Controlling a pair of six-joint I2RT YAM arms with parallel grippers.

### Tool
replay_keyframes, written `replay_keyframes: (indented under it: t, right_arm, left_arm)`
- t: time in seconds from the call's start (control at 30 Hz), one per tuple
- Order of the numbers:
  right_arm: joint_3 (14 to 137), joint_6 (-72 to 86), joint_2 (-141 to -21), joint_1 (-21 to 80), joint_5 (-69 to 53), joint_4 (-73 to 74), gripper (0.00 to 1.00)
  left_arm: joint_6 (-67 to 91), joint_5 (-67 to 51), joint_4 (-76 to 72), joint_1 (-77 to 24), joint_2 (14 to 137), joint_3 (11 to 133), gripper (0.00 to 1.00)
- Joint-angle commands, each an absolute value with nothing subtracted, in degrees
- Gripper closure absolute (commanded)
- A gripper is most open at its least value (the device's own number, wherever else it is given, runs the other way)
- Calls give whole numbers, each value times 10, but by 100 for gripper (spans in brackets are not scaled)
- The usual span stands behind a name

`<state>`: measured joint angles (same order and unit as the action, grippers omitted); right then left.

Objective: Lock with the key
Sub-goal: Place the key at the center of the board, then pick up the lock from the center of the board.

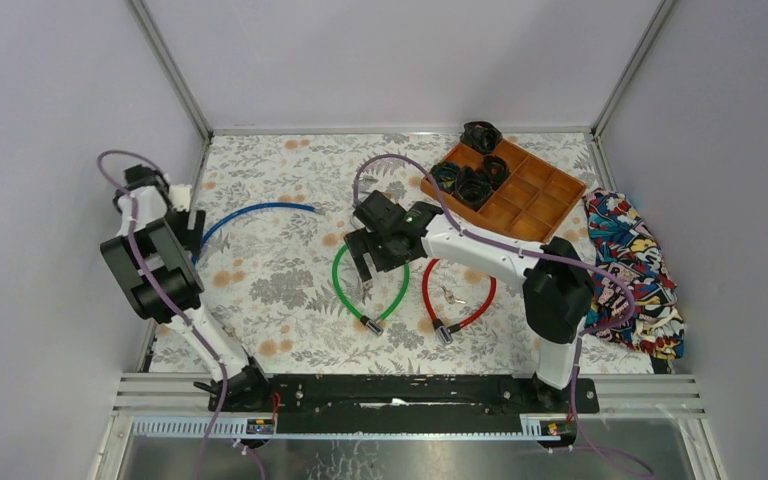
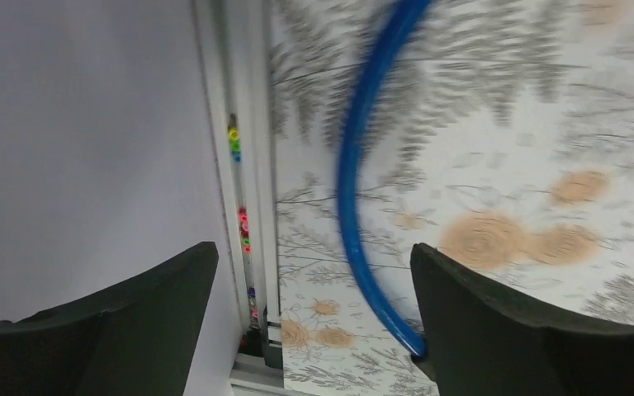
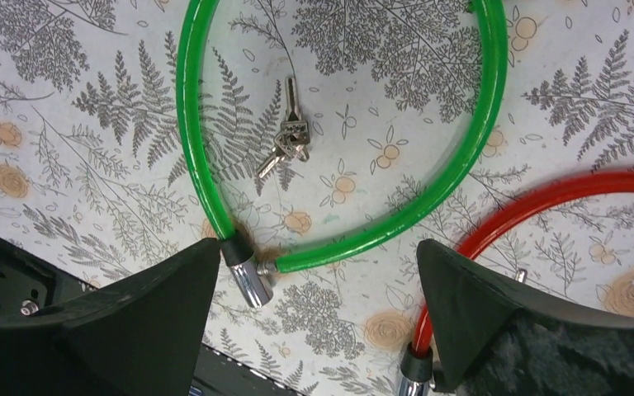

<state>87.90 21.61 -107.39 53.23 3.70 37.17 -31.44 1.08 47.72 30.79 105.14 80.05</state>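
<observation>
Right now I am looking at the bunch of keys (image 3: 285,142) lying flat on the fern-print tablecloth (image 3: 66,165), inside the loop of the green cable lock (image 3: 191,148), with nothing touching it; any stamping on the keys is too small for me to read. The green cable's two ends are meeting at the chrome lock head (image 3: 249,285), just off the tip of one finger, and I cannot tell whether the free end is seated in it. I am holding the right gripper (image 3: 315,276) above that loop with its jaws spread wide and nothing between them, the keys sitting ahead of the gap. Just beside the green loop, toward the right arm's side, the red cable lock (image 3: 545,198) is lying on the cloth with what looks like a second small bunch of keys (image 1: 449,295) inside its curve. Over on the left, the left gripper (image 2: 314,276) is hanging released as well, jaws well apart, with the blue cable (image 2: 349,165) curving across the cloth below it and running out of sight by one finger; I am not seeing it pinched. At the far right, the orange divided tray (image 1: 560,187) is carrying black coiled locks (image 1: 474,187) in its far-left compartments, and a patterned cloth (image 1: 632,262) is lying bunched at the table's right edge.
</observation>
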Motion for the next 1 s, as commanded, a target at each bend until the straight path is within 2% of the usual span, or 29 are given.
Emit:
replay_keyframes:
  t: [0.0, 0.27, 0.43, 0.5, 0.53, 0.57, 0.6, 0.63, 0.8, 0.97]
  right_arm:
    - [898, 205, -1041, 544, 72, 409, 5]
    - [911, 197, -1029, 545, 89, 422, 5]
    - [918, 190, -1023, 546, 93, 422, 5]
    - [921, 185, -1018, 546, 91, 421, 5]
    - [922, 181, -1014, 546, 92, 421, 5]
    - [922, 177, -1011, 546, 93, 419, 5]
    - [921, 171, -1007, 546, 96, 415, 5]
    - [921, 163, -1005, 546, 98, 409, 5]
    - [942, 74, -1021, 546, 87, 348, 1]
    - [1038, -103, -1100, 540, 6, 244, 0]
  left_arm:
    - [-280, -80, 538, 350, 1095, 812, 9]
    - [-289, -61, 468, 349, 1106, 730, 35]
    - [-282, -36, 434, 350, 1152, 712, 36]
    - [-283, -27, 419, 349, 1160, 701, 41]
    - [-286, -24, 409, 350, 1159, 696, 49]
    - [-288, -24, 403, 349, 1159, 691, 64]
    - [-290, -24, 399, 350, 1159, 689, 85]
    - [-290, -26, 397, 350, 1156, 690, 100]
    - [-282, -65, 385, 348, 1101, 695, 100]
    - [-326, -135, 358, 321, 962, 667, 100]
